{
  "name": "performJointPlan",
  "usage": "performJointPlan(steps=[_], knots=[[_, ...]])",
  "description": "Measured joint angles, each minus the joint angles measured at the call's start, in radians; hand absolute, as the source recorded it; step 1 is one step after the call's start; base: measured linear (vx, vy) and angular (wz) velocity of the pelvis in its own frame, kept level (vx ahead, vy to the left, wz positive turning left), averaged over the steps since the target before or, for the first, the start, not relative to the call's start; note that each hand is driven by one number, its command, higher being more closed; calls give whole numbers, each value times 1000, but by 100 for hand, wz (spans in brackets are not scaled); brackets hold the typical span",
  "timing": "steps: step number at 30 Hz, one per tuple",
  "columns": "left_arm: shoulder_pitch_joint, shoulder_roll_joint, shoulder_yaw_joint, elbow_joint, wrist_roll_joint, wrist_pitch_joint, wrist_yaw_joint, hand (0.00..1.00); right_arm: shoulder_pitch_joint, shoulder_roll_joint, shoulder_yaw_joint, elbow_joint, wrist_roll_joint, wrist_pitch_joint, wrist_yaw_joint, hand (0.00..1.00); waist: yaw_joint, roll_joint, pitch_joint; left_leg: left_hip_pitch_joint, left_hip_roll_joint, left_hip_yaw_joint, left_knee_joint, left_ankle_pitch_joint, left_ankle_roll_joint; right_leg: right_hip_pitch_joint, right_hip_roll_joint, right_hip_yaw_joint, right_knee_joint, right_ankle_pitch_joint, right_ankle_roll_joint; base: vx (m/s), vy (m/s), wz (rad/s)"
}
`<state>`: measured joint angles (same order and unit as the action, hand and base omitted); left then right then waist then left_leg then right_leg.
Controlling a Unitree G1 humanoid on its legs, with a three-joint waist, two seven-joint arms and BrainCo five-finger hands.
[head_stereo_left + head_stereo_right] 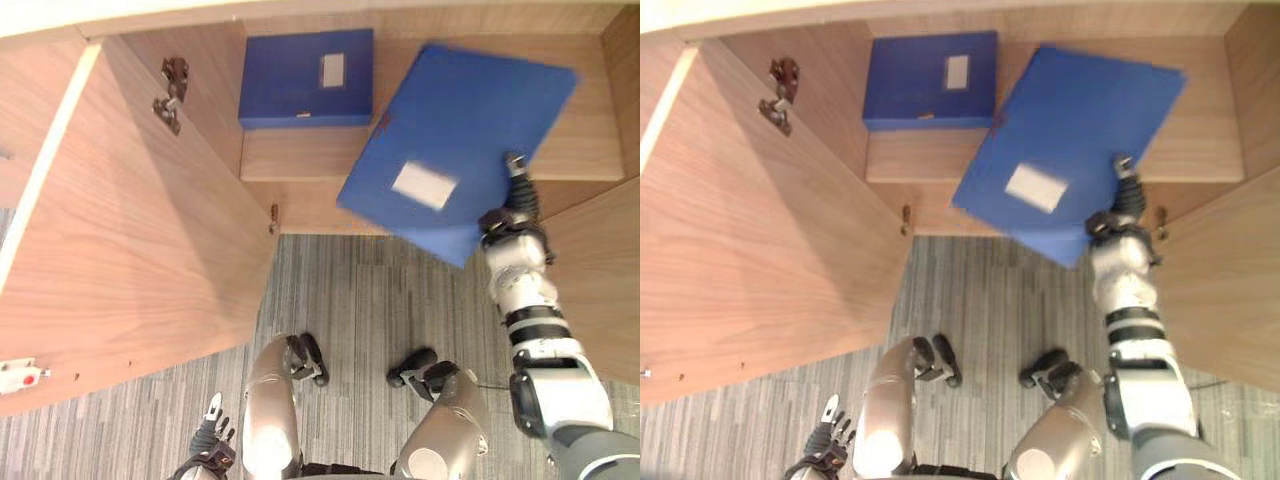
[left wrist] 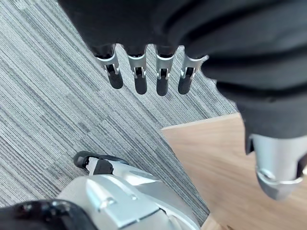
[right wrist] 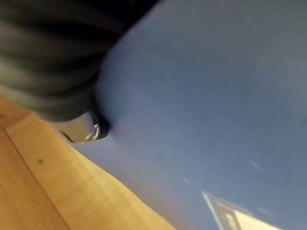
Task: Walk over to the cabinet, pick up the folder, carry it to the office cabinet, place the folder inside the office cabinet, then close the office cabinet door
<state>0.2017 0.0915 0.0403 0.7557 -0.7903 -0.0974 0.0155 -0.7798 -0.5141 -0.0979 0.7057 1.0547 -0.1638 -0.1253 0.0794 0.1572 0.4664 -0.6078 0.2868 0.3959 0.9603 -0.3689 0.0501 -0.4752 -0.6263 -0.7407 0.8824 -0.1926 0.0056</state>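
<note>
Blue folder [image 1: 455,125] in right robot hand [image 1: 516,192]

The open office cabinet [image 1: 290,155] looks like smooth matt wood-grain laminate, its door panel [image 1: 130,250] too, with dull dark metal hinges [image 1: 167,108]. The big flat blue folder [image 1: 470,120] seems matt and plastic-ish, with a white paper label [image 1: 424,185]. Same finish on the smaller blue box file [image 1: 290,80]. Floor's grey ribbed carpet [image 1: 370,290], kinda rough.
</note>
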Motion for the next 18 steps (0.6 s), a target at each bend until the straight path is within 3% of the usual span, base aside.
performJointPlan(steps=[4,6,9,14,18], knots=[[0,1,-24,-1,-30,3,21,0,-137,-47,-91,37,174,-83,-36,100,14,32,-1,-57,-4,-3,4,10,12,-52,-7,-1,7,3,-5,-2,-35,4],[-1,1,-46,-15,-43,5,37,0,-235,-95,-167,52,280,-168,-65,100,25,53,3,-93,-9,-14,8,19,18,-77,-15,-10,18,1,-12,34,-49,13],[0,1,-63,-21,-62,5,58,0,-334,-133,-246,75,348,-262,-106,100,34,66,3,-127,-21,-22,10,24,23,-101,-31,-19,33,-4,-17,51,-44,16],[1,3,-97,-45,-77,4,79,0,-358,-161,-326,76,393,-342,-166,100,47,87,1,-158,-39,-46,16,25,24,-108,-46,-34,54,-20,-7,63,-52,17],[1,5,-143,-51,-82,5,92,0,-378,-173,-350,93,421,-350,-219,100,58,89,0,-212,-55,-53,16,39,29,-163,-67,-30,78,-29,-10,36,-69,13]])
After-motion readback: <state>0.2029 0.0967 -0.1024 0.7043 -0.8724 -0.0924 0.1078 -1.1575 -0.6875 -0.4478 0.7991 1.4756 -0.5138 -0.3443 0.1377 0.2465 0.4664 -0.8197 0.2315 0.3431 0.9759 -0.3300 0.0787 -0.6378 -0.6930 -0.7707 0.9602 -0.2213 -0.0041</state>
